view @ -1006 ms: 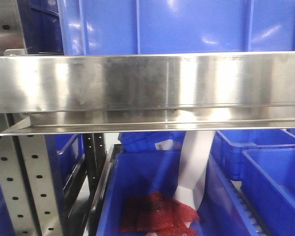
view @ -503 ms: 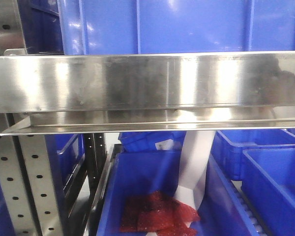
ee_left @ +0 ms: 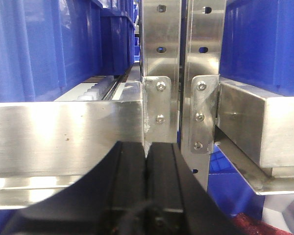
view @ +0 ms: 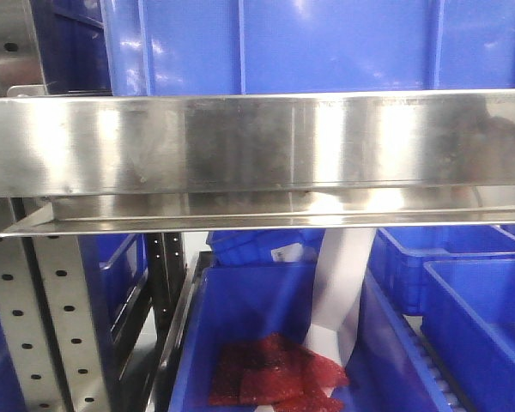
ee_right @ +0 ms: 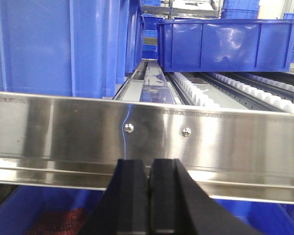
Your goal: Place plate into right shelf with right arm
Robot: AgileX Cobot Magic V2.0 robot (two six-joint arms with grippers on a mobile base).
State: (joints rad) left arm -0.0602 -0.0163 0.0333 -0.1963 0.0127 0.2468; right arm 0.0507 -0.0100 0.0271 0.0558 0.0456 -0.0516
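A red crinkled bag [view: 275, 379] lies in the lower bin beside a white strip [view: 339, 292] that hangs down into it.

The right shelf [view: 257, 154] runs off both side edges of the front view, and its steel rail hides the base of the upper blue bin [view: 326, 43]. A red mass [view: 275, 378] in the lower bin [view: 240, 309] is cut by the bottom edge and too blurred to identify.
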